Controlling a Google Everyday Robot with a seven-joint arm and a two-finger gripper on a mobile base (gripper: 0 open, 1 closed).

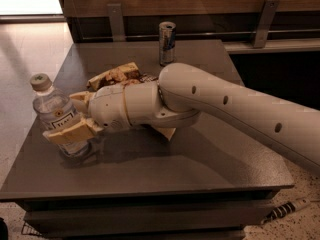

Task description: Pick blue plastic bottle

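Blue plastic bottle [51,105] is at the left edge of the table [175,169], caught in my gripper [62,116].

Table: dark grey, flat square top, takes up most of the view.

Arm [225,104]: thick, cream-coloured, comes in from the table's right side and lies low across its middle.

Gripper: at the table's left edge, pincer clamped on the bottle. One tan finger [70,132] crosses the front, just under the label. The other finger [80,98] is on the far side.

Bottle: small, with a clear body and a pale greenish-grey screw cap [40,81]. The white label [61,123] has dark "TEA" print. It is tilted, with the cap leaning out past the table's left edge. I can't tell if the base touches the tabletop.

Snack packet [114,76]: crumpled, brown and yellow, toward the table's back, partly hidden under the arm.

Can [167,43]: slim, silver-blue, upright at the table's back edge, well apart from the bottle.
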